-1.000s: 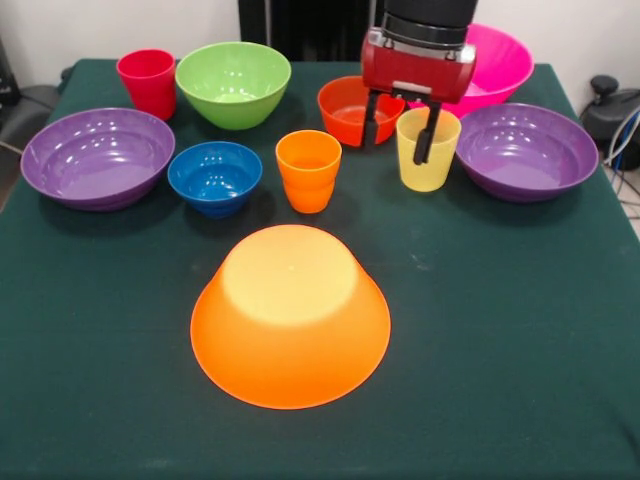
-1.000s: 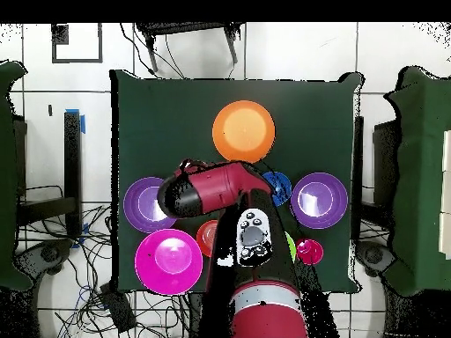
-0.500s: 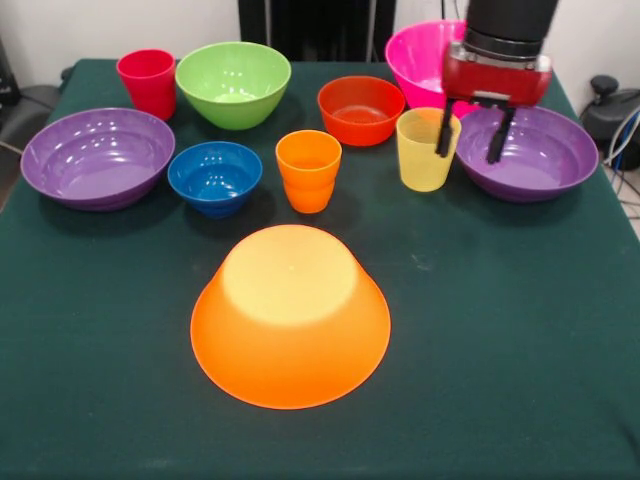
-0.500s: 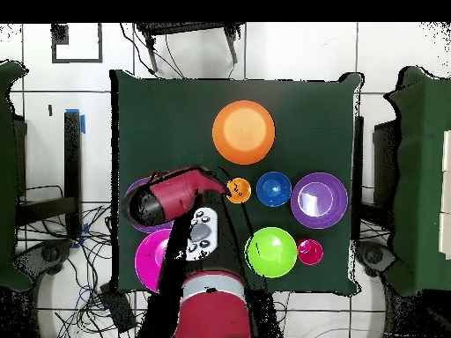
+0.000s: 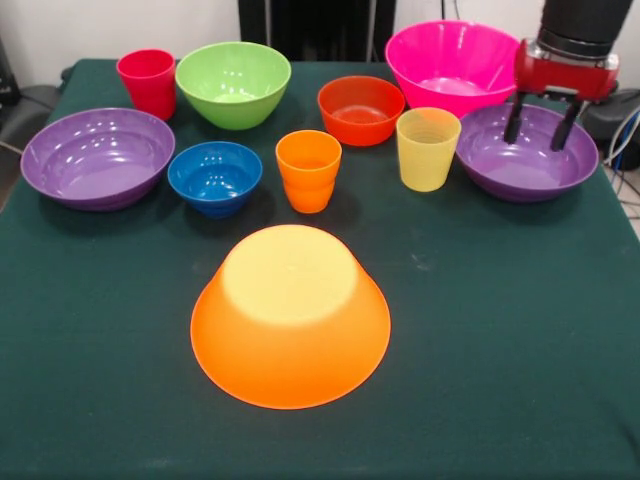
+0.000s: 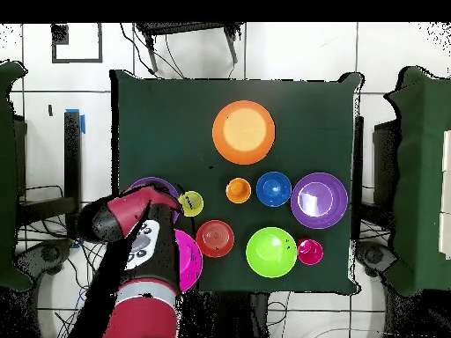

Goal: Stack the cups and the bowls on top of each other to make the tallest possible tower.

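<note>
No legible writing or labels on any item. Gripper point(image 5: 540, 122) hangs over the far edge of the purple bowl point(image 5: 527, 152) beside the yellow cup point(image 5: 428, 149); fingers point(image 5: 514, 120) spread apart, holding nothing. Yellow-orange bowl point(image 5: 290, 315) sits upside down on the green worktop point(image 5: 500, 380), alone in front of the orange cup point(image 5: 309, 170). Relative to the orange cup: blue bowl point(image 5: 215, 177) just left, second purple bowl point(image 5: 98, 157) further left, orange-red bowl point(image 5: 361, 109) behind it, green bowl point(image 5: 233, 83) and red cup point(image 5: 147, 82) behind-left, pink bowl point(image 5: 452, 66) behind-right. Nothing stacked yet.
</note>
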`<state>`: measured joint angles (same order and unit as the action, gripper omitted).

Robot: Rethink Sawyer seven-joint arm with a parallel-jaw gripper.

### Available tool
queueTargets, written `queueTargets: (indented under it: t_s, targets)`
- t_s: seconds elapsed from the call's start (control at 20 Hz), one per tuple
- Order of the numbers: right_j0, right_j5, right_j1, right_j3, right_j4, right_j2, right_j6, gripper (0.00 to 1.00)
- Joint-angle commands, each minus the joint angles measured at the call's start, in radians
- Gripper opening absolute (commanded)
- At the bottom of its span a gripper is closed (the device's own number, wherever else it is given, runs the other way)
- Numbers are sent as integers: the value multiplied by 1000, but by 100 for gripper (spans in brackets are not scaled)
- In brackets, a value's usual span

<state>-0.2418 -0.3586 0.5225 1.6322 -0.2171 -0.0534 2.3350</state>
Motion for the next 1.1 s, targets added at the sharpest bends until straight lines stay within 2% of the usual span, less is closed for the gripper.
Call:
queueTargets:
  t_s: [0.05,0.35,0.6,0.85,1.1]
  targets:
    - [-41,72,-66,5,111,-6,263,100]
    - [-91,80,-78,14,176,-18,273,100]
    - [-123,144,-116,6,237,-9,295,100]
    - [-163,149,-134,-12,295,-23,292,100]
    - [-154,163,-133,-4,323,-3,253,100]
